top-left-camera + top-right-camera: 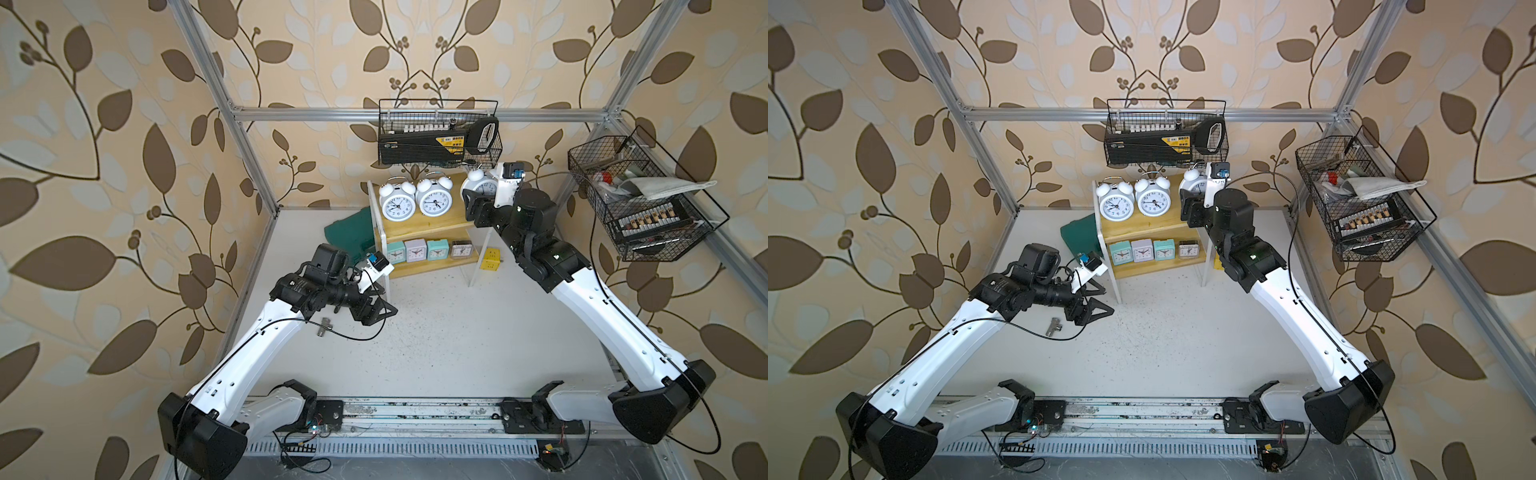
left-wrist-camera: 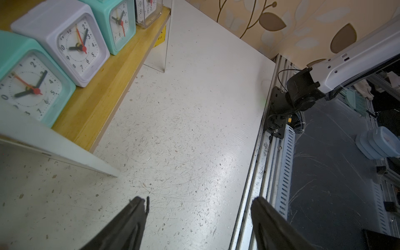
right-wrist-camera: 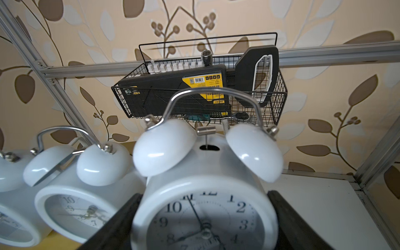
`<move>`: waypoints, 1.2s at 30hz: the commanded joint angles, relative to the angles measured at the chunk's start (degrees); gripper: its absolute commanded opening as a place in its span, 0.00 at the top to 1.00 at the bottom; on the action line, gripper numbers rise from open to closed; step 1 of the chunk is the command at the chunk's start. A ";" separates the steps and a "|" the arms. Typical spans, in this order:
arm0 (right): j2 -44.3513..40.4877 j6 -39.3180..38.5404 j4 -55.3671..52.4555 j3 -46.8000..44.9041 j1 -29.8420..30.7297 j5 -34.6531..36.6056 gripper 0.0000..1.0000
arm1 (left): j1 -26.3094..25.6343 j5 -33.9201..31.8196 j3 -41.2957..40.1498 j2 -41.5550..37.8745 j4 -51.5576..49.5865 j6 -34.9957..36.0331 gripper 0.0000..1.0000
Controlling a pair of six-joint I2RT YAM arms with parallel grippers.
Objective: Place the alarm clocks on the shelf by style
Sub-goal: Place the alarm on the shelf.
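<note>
At the shelf [image 1: 415, 226]'s top right edge, your right gripper [image 3: 204, 193] is clamping a twin-bell clock [image 3: 205, 173]; left gripper [image 2: 199, 198] is gaping above open tabletop [image 2: 184, 129].

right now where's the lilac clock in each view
Top view: lilac clock just right of centre, on the shelf lower board.
Top view: lilac clock near centre, same board.
Left wrist: lilac clock at upper left.
Right wrist: not in it.
Shared landmark: the teal clock at the row's end, beside it.

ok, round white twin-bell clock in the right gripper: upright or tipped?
Upright: the round white twin-bell clock shows bells on top, 12 uppermost, clamped in the right gripper.
</note>
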 commanded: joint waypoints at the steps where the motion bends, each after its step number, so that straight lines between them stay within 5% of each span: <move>1: 0.72 0.14 5.59 2.54 -0.15 -2.29 0.43 | 0.53 1.51 -0.37 -0.78 0.88 1.00 0.20; 36: 4.00 -6.18 12.27 -3.56 -0.07 -0.85 0.37 | 0.60 1.22 -0.60 -0.51 1.06 1.39 0.20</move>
